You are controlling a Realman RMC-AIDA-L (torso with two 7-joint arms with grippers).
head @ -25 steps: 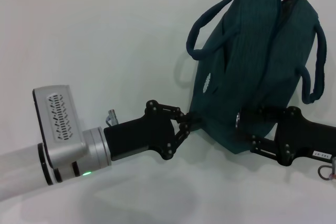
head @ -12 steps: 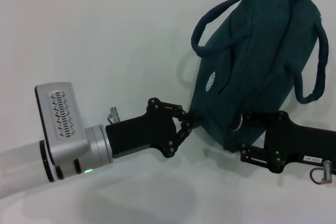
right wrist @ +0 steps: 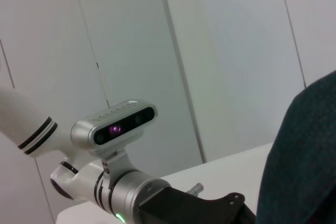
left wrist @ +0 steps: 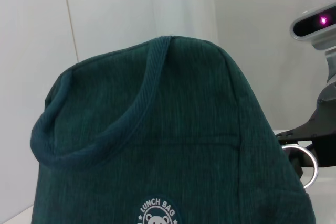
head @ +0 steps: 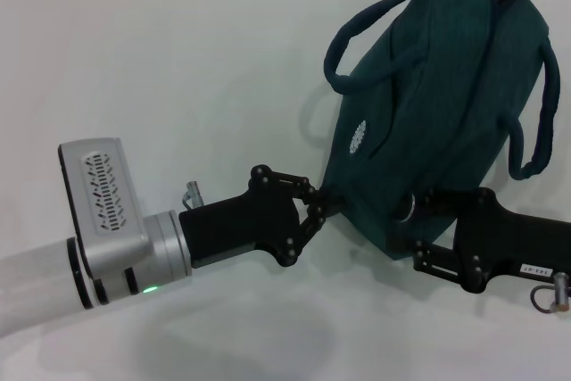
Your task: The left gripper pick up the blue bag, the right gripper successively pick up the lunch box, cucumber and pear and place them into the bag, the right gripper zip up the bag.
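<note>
We see the left gripper clamping the blue bag; right gripper fingertips are hidden (grip unclear) above the white table

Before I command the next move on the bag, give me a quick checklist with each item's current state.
1. Left gripper on the lunch bag: ok, its jaws pinch the near lower corner.
2. Right gripper at the bag: ok, against the lower side; grasp cannot tell.
3. Zipper fully closed: cannot tell, no view shows it.
4. Lunch box, cucumber and pear inside: cannot tell, none is visible.
5. Handles free of both arms: ok, loops hang loose.
</note>
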